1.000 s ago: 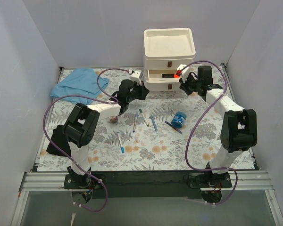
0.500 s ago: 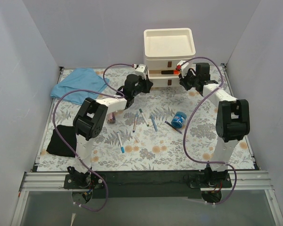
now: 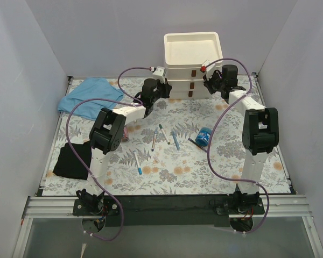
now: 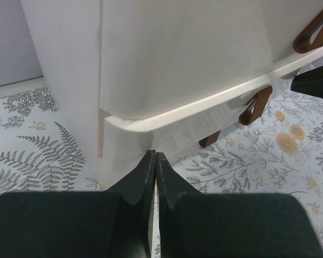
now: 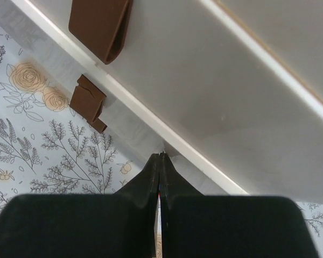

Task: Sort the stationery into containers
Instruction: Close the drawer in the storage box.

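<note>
Bright, even light; soft shadows; wrist foregrounds blurred.

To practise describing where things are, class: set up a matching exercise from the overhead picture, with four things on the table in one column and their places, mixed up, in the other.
Things
1. blue cloth
2. blue cup
3. drawer unit
4. black cloth

Places
a. far side, in the middle
b. far left corner
c. near left side
d. centre, a little to the right

Pairs: 1-b, 2-d, 3-a, 4-c
</note>
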Robot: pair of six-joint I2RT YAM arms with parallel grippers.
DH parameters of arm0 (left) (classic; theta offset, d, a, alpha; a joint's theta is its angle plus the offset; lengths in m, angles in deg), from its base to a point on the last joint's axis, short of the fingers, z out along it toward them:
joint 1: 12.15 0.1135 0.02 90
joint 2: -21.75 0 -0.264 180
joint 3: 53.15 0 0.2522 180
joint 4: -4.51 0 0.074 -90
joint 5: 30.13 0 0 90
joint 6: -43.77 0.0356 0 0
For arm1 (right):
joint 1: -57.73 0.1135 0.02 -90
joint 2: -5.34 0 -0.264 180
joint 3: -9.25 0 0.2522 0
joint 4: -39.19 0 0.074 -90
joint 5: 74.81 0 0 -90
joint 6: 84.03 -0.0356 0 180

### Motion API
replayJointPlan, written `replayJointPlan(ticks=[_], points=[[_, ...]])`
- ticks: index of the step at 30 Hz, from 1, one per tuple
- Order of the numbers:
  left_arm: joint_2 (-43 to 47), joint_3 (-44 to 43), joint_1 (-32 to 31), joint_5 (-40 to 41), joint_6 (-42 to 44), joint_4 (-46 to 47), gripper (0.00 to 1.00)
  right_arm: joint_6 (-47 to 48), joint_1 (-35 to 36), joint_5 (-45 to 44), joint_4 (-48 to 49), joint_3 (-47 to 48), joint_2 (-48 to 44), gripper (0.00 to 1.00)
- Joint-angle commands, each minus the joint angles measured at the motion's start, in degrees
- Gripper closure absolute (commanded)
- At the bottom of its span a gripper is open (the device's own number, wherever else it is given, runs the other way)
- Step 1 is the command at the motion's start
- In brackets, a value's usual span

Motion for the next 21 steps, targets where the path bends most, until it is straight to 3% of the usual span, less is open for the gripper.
replayJointPlan(ticks=[1, 8, 15, 19, 21], points=[[-0.5, -3.2, 1.0, 1.7, 1.5, -0.2, 1.00, -1.0, -0.2, -0.9, 4.3, 3.7, 1.0, 0.99], [0.8, -3.2, 1.7, 1.1, 1.5, -1.3, 1.00, -2.1, -0.1, -1.6, 3.9, 2.2, -0.5, 0.99], [17.5, 9.6, 2.9, -7.3, 3.5, -3.2, 0.97, -4.4, -0.3, -4.3, 1.1, -6.8, -13.8, 0.99], [24.6, 17.9, 3.0, -7.9, 5.1, -4.0, 0.96, -5.6, -0.2, -7.8, 1.5, -10.5, -19.8, 0.99], [25.5, 19.8, 3.1, -6.8, 3.9, -2.8, 1.00, -6.3, -0.4, -8.5, 2.4, -11.3, -19.5, 0.99]])
